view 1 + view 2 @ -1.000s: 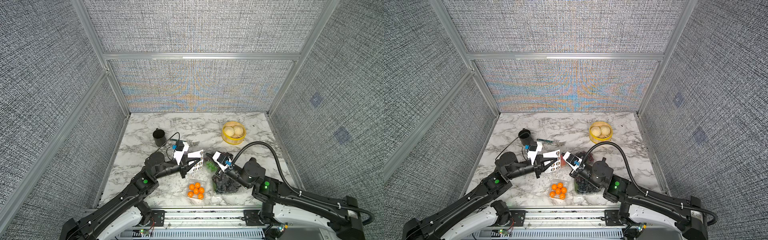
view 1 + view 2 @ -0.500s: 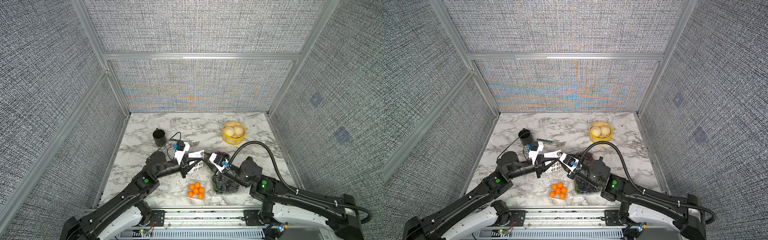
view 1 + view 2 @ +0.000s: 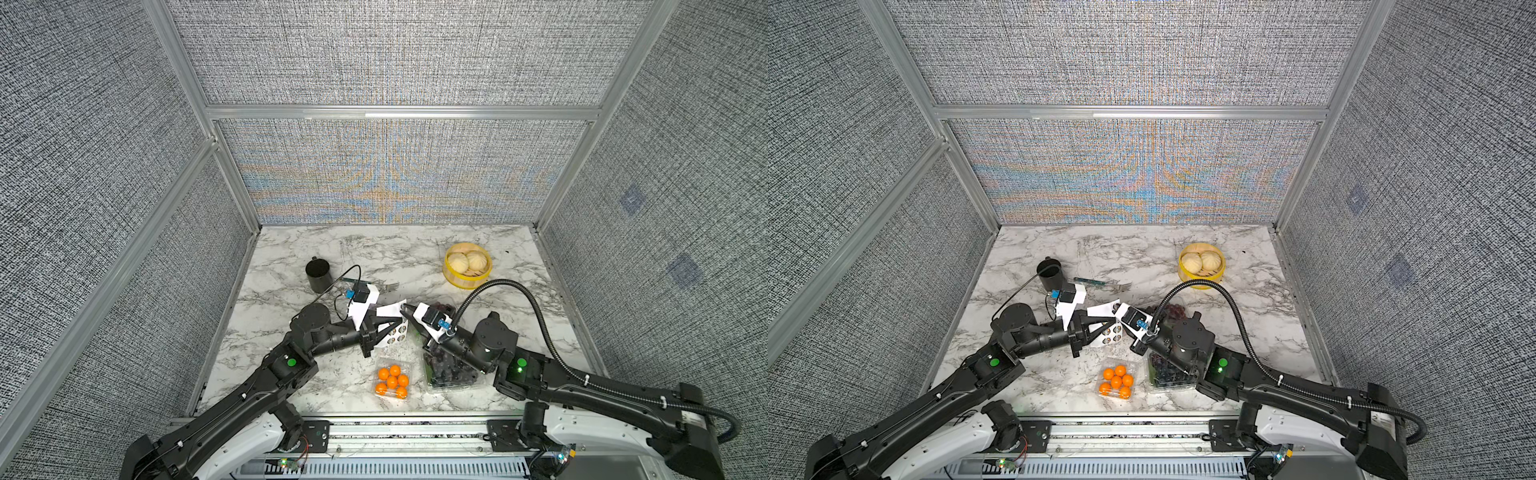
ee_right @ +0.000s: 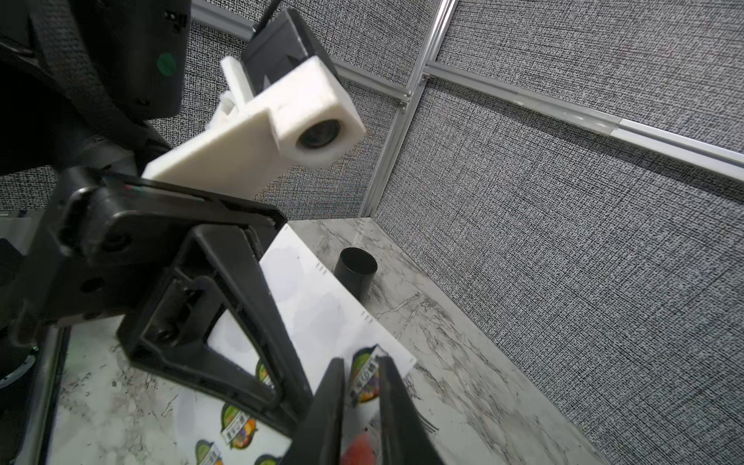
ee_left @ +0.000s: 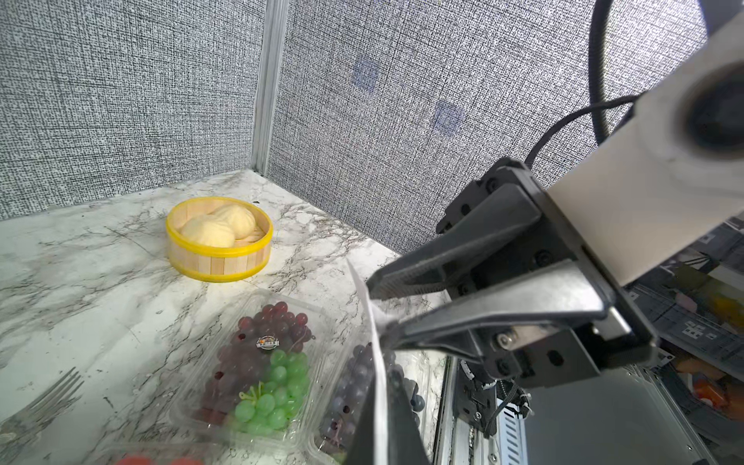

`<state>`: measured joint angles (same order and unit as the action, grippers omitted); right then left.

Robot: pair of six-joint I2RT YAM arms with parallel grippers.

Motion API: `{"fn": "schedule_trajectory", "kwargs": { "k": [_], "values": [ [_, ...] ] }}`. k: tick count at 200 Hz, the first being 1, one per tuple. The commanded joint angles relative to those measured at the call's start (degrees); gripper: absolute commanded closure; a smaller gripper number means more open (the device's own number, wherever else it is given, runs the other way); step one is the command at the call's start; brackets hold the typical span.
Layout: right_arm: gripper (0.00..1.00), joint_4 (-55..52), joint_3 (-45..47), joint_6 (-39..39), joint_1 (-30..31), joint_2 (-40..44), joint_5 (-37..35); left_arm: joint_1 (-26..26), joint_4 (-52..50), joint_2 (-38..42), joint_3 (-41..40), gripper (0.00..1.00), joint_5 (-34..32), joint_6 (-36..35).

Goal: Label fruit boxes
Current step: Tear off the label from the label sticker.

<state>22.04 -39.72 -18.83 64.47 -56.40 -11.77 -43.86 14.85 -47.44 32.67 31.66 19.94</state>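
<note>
My left gripper (image 3: 397,320) is shut on a white sticker sheet (image 4: 334,318), held above the table in both top views. My right gripper (image 4: 361,360) meets it from the right, closing on a round fruit sticker (image 4: 364,376) at the sheet's corner. In the left wrist view its fingers (image 5: 402,277) are still apart at the sheet's edge (image 5: 374,342). On the table are the fruit boxes: orange balls (image 3: 392,380), dark grapes (image 3: 451,374) under my right arm, red-green grapes (image 5: 257,362), and a strawberry box (image 5: 153,459) barely showing.
A black cup (image 3: 318,274) stands at the back left, with a fork (image 3: 386,286) beside it. A yellow steamer with buns (image 3: 467,266) sits at the back right. The right arm's cable (image 3: 498,286) arcs over the grape boxes.
My right gripper moved left to the sheet, opened, and is now closing on a sticker at its corner. The left gripper kept hold of the sheet, nearly still.
</note>
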Motion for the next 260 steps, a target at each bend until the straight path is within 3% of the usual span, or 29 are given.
{"fn": "schedule_trajectory", "kwargs": {
  "k": [1,9,74,176,191,214,243,260],
  "values": [
    [0.93,2.5,0.0,-0.4,0.1,0.0,-1.7,-0.1,0.6,0.1,-0.1,1.0,0.7,-0.2],
    [1.0,2.4,0.1,0.1,0.1,0.1,-1.6,0.0,0.5,0.1,-0.1,1.0,0.6,-0.2],
    [1.0,1.7,2.3,1.0,0.0,4.0,1.1,0.0,0.3,0.7,-0.1,1.0,1.1,-0.4],
    [1.0,0.2,3.5,1.0,-0.2,7.7,-1.8,0.0,-0.9,2.1,-0.4,1.0,-0.4,-0.1],
    [1.0,-0.9,3.4,1.0,-0.1,8.0,-2.4,0.0,-3.6,2.3,0.2,1.0,-4.2,0.2],
    [1.0,-3.4,2.9,1.8,-0.1,7.9,-4.5,0.1,-11.3,2.4,1.6,1.0,-16.7,1.1],
    [1.0,-5.1,2.7,2.7,-0.2,6.2,-4.5,0.1,-10.3,2.7,-0.8,1.0,-16.6,2.6],
    [1.0,-9.7,-0.2,4.2,-0.2,2.0,-6.0,0.3,-14.7,2.7,-1.6,1.0,-22.6,5.4]
  ]
}}
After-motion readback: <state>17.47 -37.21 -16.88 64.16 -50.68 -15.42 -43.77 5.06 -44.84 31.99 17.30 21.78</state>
